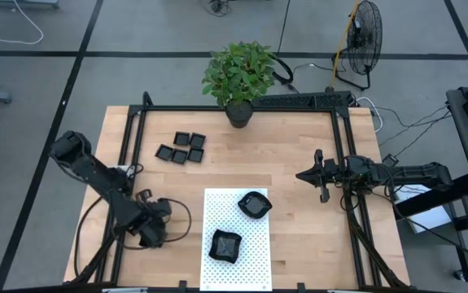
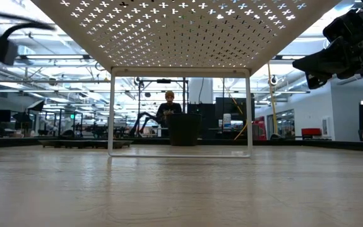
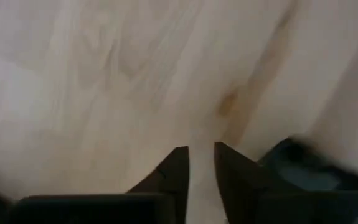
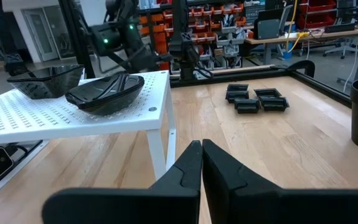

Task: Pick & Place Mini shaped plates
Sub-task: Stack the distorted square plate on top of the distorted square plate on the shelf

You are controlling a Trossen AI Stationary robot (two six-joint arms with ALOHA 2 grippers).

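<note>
Two black plates (image 1: 239, 224) lay on the white dotted stand (image 1: 254, 264); five more (image 1: 181, 147) waited at eleven o'clock. Left gripper (image 1: 154, 233), beside the stand, stood slightly open and empty; right gripper (image 1: 305, 174) closed, idle. Next, I think, it must fetch another.

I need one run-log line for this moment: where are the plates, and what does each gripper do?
two plates on white stand | five small plates on table | left gripper empty beside stand | right gripper shut, waiting
</note>
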